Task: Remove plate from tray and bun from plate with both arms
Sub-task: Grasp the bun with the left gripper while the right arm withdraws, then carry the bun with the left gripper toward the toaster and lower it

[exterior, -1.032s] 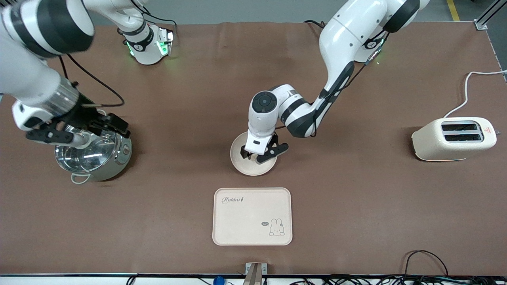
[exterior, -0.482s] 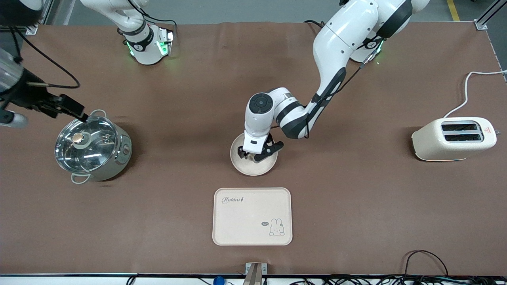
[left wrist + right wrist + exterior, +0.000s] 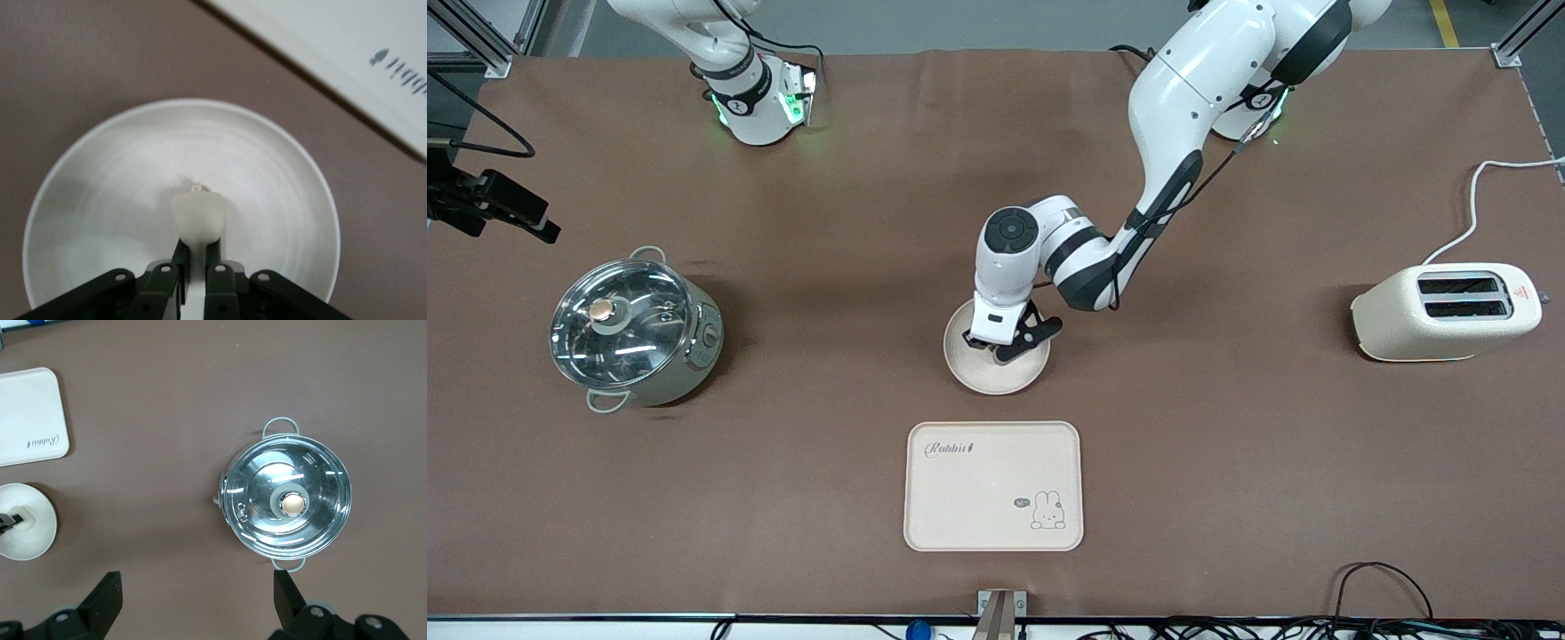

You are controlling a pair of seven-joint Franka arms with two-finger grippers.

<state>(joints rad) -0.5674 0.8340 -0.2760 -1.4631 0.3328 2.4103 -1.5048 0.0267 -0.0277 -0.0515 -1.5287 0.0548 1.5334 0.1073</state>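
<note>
On the round cream-white plate [image 3: 100, 200] mid-table, we see the left gripper [image 3: 195, 257] pinching a small pale rounded bun [image 3: 198, 212]. Over the table edge near the lidded steel pot [image 3: 288, 503], the right gripper [image 3: 197, 597] hangs spread wide (holding nothing).

My left arm [image 3: 1183, 116] bent low over the table's middle, left gripper [image 3: 996, 342] pointing down, fingers [image 3: 179, 257] pinched close, my right gripper [image 3: 193, 600] raised high, fingers spread wide
</note>
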